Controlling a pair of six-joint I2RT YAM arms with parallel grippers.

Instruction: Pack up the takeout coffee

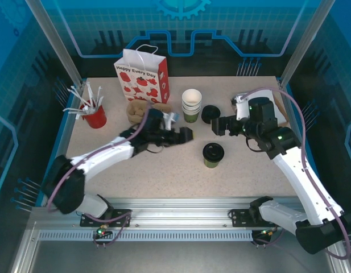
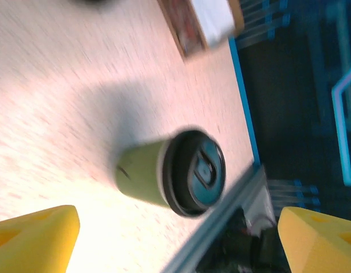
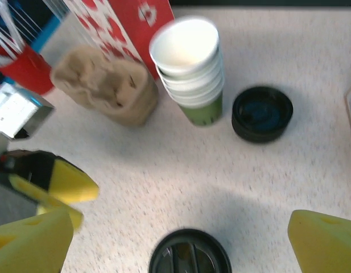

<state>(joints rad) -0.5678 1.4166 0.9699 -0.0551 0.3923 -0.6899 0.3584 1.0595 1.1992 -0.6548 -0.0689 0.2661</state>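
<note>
The takeout coffee [image 1: 213, 154], a green cup with a black lid, stands upright in the middle of the table. My left gripper [image 1: 185, 135] hangs open to its left and a little behind it. In the left wrist view the cup [image 2: 172, 170] lies ahead of the gripper [image 2: 175, 250], clear of both yellow fingers [image 2: 33, 239]. My right gripper [image 1: 218, 126] is open behind the cup. In the right wrist view the black lid [image 3: 189, 256] sits low between the spread pads [image 3: 326, 244], untouched.
A stack of lidless cups [image 1: 191, 105] and a loose black lid [image 1: 210, 114] stand behind the coffee. Further back are a red strawberry gift bag [image 1: 142, 74], a brown cup carrier and a red cup of straws [image 1: 95, 116]. A flat cardboard piece [image 1: 275, 102] lies far right.
</note>
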